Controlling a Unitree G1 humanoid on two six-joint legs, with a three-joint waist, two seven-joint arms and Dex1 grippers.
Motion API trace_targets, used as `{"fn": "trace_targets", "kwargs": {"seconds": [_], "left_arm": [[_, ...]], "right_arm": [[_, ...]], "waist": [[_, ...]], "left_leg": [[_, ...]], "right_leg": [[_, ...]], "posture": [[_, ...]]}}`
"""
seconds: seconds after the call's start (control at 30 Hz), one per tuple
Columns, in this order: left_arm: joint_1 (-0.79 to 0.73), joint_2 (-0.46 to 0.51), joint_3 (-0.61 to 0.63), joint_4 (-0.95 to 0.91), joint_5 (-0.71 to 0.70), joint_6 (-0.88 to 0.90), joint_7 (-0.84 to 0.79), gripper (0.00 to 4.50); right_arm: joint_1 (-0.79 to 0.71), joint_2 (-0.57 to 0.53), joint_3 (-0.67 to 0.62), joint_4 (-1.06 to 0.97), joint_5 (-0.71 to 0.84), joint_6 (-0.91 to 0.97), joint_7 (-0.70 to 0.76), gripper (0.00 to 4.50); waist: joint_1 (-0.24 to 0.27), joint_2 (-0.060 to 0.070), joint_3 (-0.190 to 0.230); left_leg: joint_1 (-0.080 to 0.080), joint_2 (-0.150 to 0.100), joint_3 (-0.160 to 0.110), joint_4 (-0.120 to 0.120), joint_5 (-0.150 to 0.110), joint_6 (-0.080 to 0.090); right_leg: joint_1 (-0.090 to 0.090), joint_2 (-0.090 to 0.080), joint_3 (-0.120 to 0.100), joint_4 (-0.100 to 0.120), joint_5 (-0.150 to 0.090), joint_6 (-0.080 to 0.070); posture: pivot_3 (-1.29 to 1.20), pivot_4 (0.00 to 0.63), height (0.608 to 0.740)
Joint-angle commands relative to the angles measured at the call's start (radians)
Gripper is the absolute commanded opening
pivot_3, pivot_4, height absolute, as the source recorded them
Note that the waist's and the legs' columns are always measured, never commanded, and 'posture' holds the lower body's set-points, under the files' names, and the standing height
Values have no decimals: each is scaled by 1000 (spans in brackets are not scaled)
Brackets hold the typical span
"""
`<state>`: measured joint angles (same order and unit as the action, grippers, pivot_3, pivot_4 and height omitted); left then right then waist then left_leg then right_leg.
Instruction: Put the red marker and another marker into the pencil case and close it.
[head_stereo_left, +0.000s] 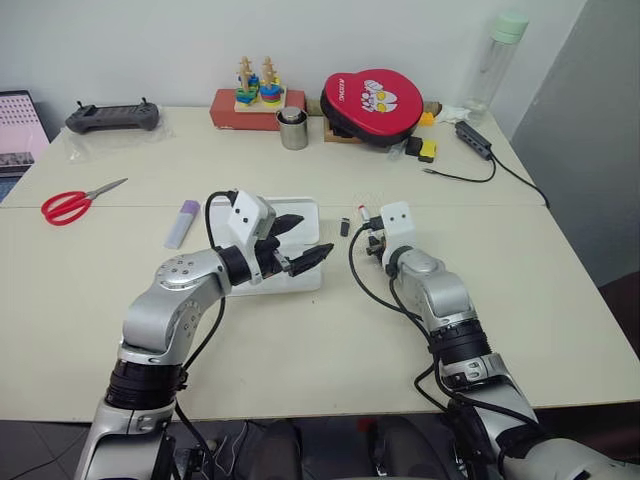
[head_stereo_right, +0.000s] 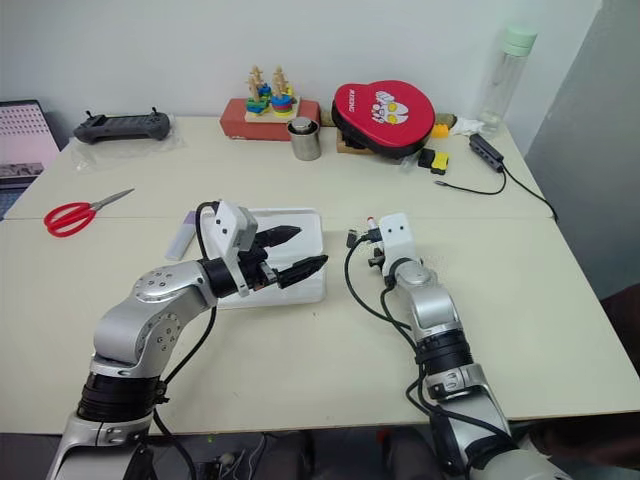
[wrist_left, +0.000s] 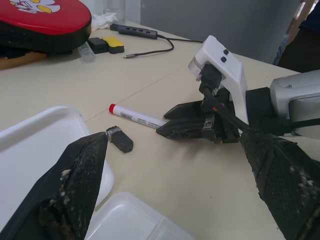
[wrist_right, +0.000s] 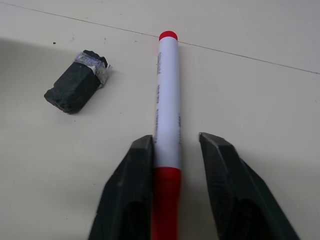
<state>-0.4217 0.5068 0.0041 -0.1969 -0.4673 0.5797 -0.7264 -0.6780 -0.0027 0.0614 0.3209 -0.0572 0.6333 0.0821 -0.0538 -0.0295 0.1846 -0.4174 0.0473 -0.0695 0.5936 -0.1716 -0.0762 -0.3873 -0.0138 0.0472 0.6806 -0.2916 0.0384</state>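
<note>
The red marker (wrist_right: 167, 100), a white barrel with a red cap, lies on the table just right of the pencil case (head_stereo_left: 306, 281). My right gripper (wrist_right: 175, 140) is closing on its capped end, and the marker still rests on the table. The case is a white box with its tray (wrist_left: 45, 135) showing open. My left gripper (head_stereo_left: 313, 235) hovers over the case, open and holding nothing. The other marker (head_stereo_left: 183, 222), pale with a purple cap, lies on the table left of the case, away from both grippers.
A small black stub (wrist_right: 75, 87) lies beside the red marker, between it and the case. Red-handled scissors (head_stereo_left: 75, 203) lie at the far left. Along the back stand a metal cup (head_stereo_left: 293, 130), a red pad (head_stereo_left: 373, 103), a bottle (head_stereo_left: 495, 65) and a cable hub (head_stereo_left: 474, 140).
</note>
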Motion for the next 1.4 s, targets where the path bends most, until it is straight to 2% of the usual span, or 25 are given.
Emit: {"fn": "trace_targets", "kwargs": {"seconds": [0.03, 0.07, 0.17, 0.3, 0.37, 0.47, 0.6, 0.67, 0.83, 1.07, 1.13, 1.4], "left_arm": [[-1, -4, 18, -38, -8, -12, 8, 4500], [-2, -5, 21, -35, -7, -15, 10, 4500], [0, -3, 33, -37, -12, -18, 14, 4500], [36, 18, 71, -61, -27, -7, 20, 4500], [80, 43, 126, -96, -56, 16, 20, 4500], [175, 97, 236, -136, -109, 46, 5, 4500], [272, 154, 350, -84, -117, 30, -3, 4500], [309, 174, 413, -38, -116, 10, -8, 4500], [337, 172, 464, -21, -114, -4, 22, 4500], [364, 147, 468, -89, -138, 15, 59, 4500], [376, 140, 468, -105, -143, 16, 72, 4500], [405, 131, 482, -137, -165, 20, 106, 4500]], "right_arm": [[-3, -13, -43, 21, 14, -27, -26, 467], [-12, -11, -60, 28, 26, -39, -31, 285], [-39, -13, -100, 27, 52, -94, -40, 297], [-80, -44, -96, -57, 90, -245, 49, 296], [-104, -63, -70, -118, 149, -279, 182, 296], [-119, -127, 41, -228, 235, -256, 468, 296], [-175, -233, 191, -208, 192, -297, 707, 296], [-228, -247, 282, -118, 139, -359, 801, 296], [-302, -197, 399, 115, 48, -545, 889, 296], [-399, -85, 452, 475, -69, -771, 870, 296], [-430, -59, 439, 561, -89, -808, 848, 1002], [-483, -15, 374, 672, -82, -858, 858, 2948]], "waist": [[1, 0, 0], [1, 0, 0], [3, 0, 0], [0, 0, 0], [-8, 1, 0], [-20, 1, 0], [-21, 1, 0], [-18, 1, 1], [1, 0, 0], [5, 0, 0], [3, 0, 0], [2, 0, 0]], "left_leg": [[0, 0, 0, 0, 0, 0], [0, 0, 0, 0, 0, 0], [0, 0, 0, 0, 0, 0], [0, 0, 0, 0, 0, 0], [0, 0, 0, 0, 0, 0], [0, 1, 0, -2, 0, 0], [1, 2, -1, -2, 0, 0], [0, 1, -1, -2, 0, 0], [1, 1, -1, -1, 0, 0], [0, 1, -1, 0, 0, -1], [0, 1, -1, -1, 0, -1], [0, 1, -2, -2, 0, -1]], "right_leg": [[0, 0, 0, 0, 0, 0], [0, 0, 0, 0, 0, 0], [0, 0, 0, 0, 0, 0], [0, 0, 0, 0, 0, 0], [-1, 0, 0, 0, 0, 0], [-2, 1, 1, 0, 0, 0], [-1, 1, -2, 0, -1, -2], [-1, 1, -2, 0, -1, -2], [-1, 0, -2, -1, -2, 1], [-1, 0, -2, -1, 0, -1], [-1, 0, -2, 0, 0, -1], [-1, 0, -2, 0, -1, -2]], "posture": [[0, 150, 740], [0, 150, 740], [0, 150, 740], [0, 150, 740], [0, 150, 740], [0, 150, 740], [0, 150, 740], [0, 150, 740], [0, 150, 740], [0, 150, 740], [0, 150, 740], [0, 150, 740]]}}
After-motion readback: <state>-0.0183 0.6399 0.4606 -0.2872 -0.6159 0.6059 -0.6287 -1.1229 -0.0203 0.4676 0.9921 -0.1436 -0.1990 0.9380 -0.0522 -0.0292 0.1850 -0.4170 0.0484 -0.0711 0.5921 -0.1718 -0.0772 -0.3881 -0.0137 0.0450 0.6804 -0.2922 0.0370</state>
